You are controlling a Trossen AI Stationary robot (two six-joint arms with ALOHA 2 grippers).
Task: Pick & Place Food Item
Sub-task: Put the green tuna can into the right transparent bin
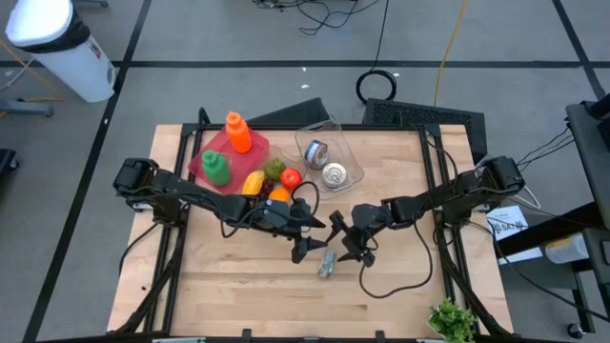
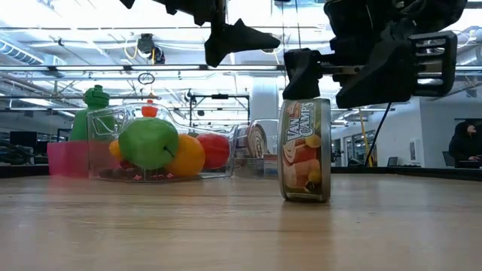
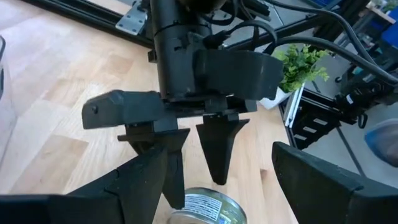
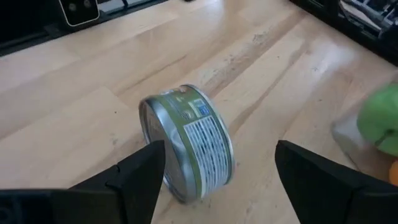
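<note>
The can (image 1: 327, 264) stands on its rim on the worktop (image 1: 238, 295), at 6 o'clock from the tray (image 1: 329, 152). Both jaws hang released above it: left gripper (image 1: 307, 246) at its 10 o'clock, right gripper (image 1: 353, 250) at its 2 o'clock.

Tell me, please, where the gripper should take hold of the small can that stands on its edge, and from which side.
The can stands on its curved rim, flat faces upright, free on the table. Probably best: come from above and close the fingers on the two flat faces, since the round wall could roll away. The right gripper is open, above it; the left gripper is open beside it.
</note>
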